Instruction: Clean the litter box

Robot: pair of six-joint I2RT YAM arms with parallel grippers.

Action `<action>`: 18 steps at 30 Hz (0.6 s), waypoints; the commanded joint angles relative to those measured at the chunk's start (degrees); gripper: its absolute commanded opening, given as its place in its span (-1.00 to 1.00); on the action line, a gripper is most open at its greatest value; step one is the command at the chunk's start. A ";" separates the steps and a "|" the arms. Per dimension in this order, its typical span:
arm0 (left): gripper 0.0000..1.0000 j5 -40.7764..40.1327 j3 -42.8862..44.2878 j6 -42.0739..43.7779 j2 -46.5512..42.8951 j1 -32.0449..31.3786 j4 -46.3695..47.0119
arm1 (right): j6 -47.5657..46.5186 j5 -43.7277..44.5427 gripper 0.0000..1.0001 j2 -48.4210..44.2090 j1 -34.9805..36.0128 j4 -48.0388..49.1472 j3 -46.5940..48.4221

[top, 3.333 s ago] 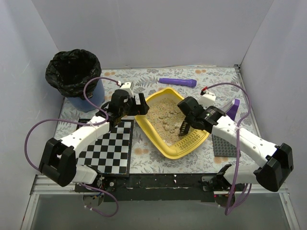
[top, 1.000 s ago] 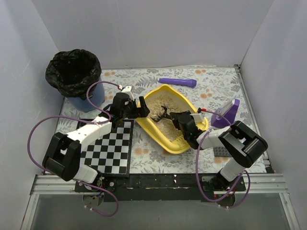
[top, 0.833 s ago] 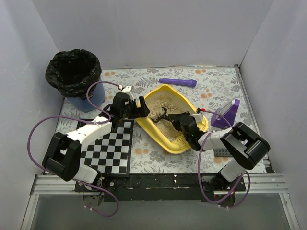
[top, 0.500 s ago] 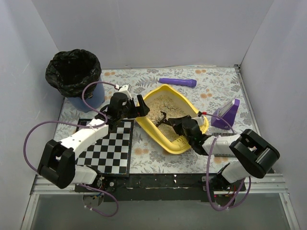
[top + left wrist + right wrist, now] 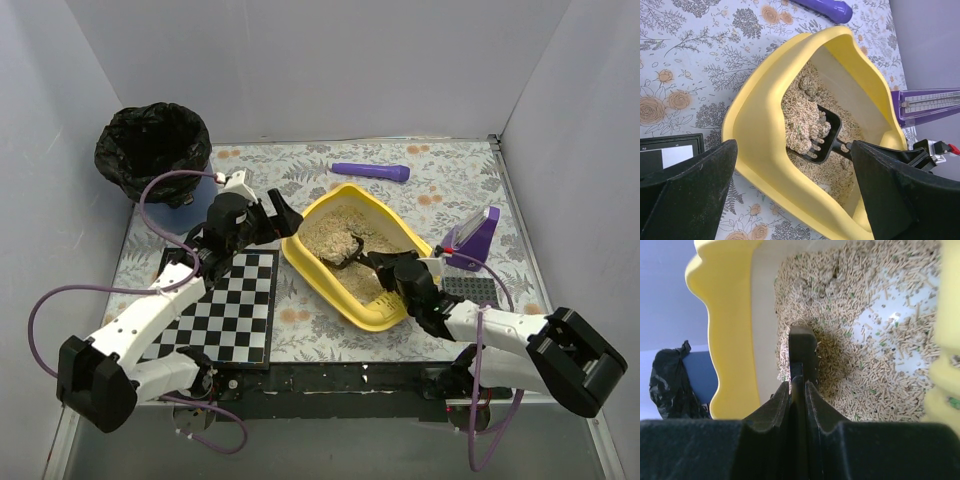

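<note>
The yellow litter box (image 5: 303, 266) sits mid-table with beige litter inside. My right gripper (image 5: 388, 266) reaches in from the near right end and is shut on the handle of a black slotted scoop (image 5: 346, 249). The scoop head carries a heap of litter clumps and is dug into the litter. In the right wrist view my gripper (image 5: 797, 390) clamps the scoop (image 5: 802, 347) next to the box wall (image 5: 730, 315). My left gripper (image 5: 274, 214) is open and empty just left of the box's far-left rim. In the left wrist view my left gripper (image 5: 793, 145) looks down on the rim (image 5: 760, 125) and the loaded scoop (image 5: 821, 139).
A blue bin with a black bag (image 5: 155, 150) stands at the back left. A purple flashlight (image 5: 371, 172) lies behind the box. A purple stand (image 5: 472, 238) and a grey mat (image 5: 470, 290) are to its right. A checkerboard (image 5: 215, 305) lies to its left.
My right arm has moved lower into the box with the scoop, now heaped with litter. My left gripper has risen a little, still beside the box rim, and is open.
</note>
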 commanded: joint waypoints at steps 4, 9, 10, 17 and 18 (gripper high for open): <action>0.96 0.43 1.44 -1.19 -5.35 -0.10 -3.76 | 3.43 7.50 -0.97 -7.77 0.14 -0.08 -1.89; 0.96 2.01 1.18 -1.19 -7.20 -0.10 -5.52 | 4.31 7.67 -0.97 -12.96 0.06 0.44 -3.38; 0.96 1.92 1.09 -1.19 -7.38 -0.10 -5.70 | 4.05 7.76 -0.97 -14.10 0.14 0.79 -3.56; 0.96 1.57 -1.46 -1.63 -9.49 -0.19 -4.73 | 1.94 7.50 -0.97 -21.13 0.14 2.38 -2.51; 0.96 1.74 -1.63 -1.55 -9.58 -0.10 -4.64 | 1.15 7.32 -0.97 -22.01 0.14 3.16 -2.60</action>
